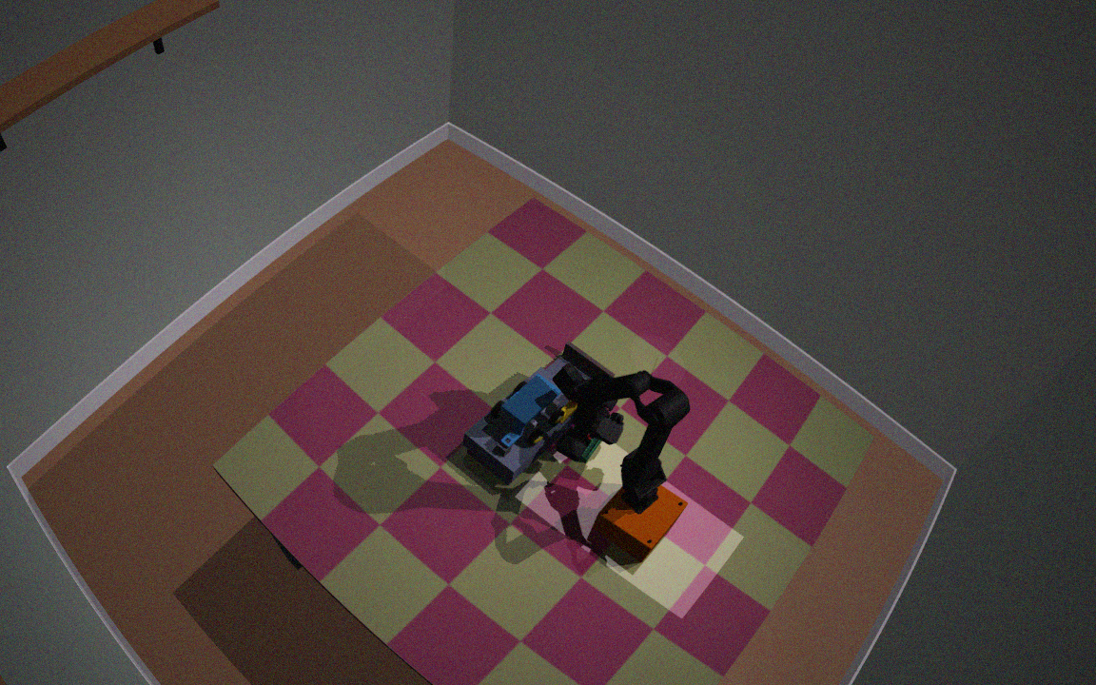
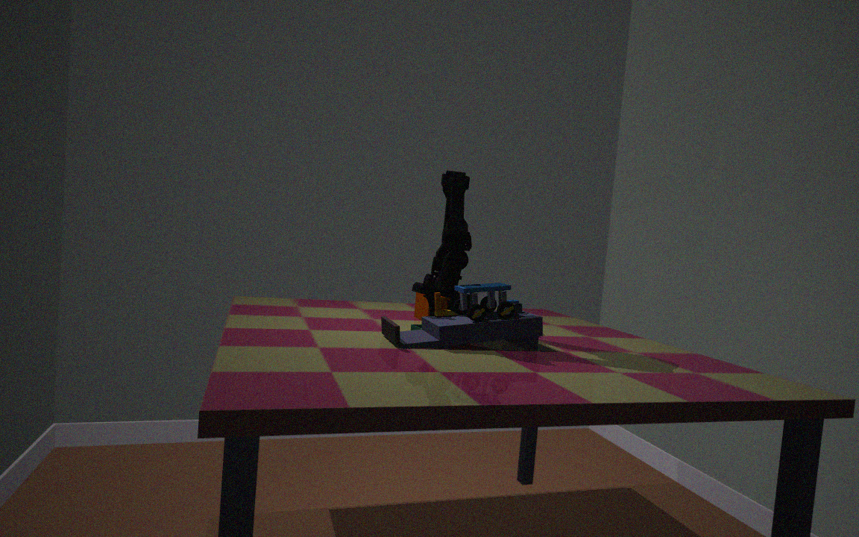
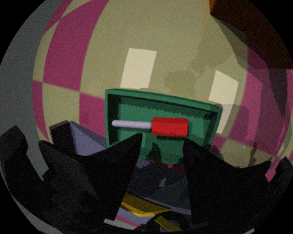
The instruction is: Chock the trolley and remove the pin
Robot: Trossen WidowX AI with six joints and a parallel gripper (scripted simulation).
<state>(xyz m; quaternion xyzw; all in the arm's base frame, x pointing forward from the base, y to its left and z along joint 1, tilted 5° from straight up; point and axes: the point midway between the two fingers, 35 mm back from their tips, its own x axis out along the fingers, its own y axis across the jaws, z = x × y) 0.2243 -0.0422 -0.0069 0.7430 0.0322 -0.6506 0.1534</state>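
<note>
The stop pin (image 3: 169, 127) lies flat in the green tray (image 3: 163, 94) (image 1: 592, 448), its red head to the right and its metal shaft to the left in the wrist view. My gripper (image 3: 163, 140) is open and empty above the tray's near side, its fingertips apart. The blue-topped trolley (image 1: 531, 399) (image 2: 482, 287) stands on the grey ramp (image 1: 492, 456) (image 2: 493, 332). The yellow chock (image 1: 567, 412) (image 2: 446, 313) (image 3: 140, 209) sits at the downhill side of a trolley wheel (image 3: 169, 221); whether they touch is hard to tell. Its orange handle (image 2: 437, 303) stands up.
The ramp's dark end board (image 2: 390, 330) (image 1: 588, 359) stands at its downhill end. The orange robot base (image 1: 645, 515) is on the tray's other side from the ramp. My arm (image 1: 662, 408) arches over from the base toward the ramp and tray.
</note>
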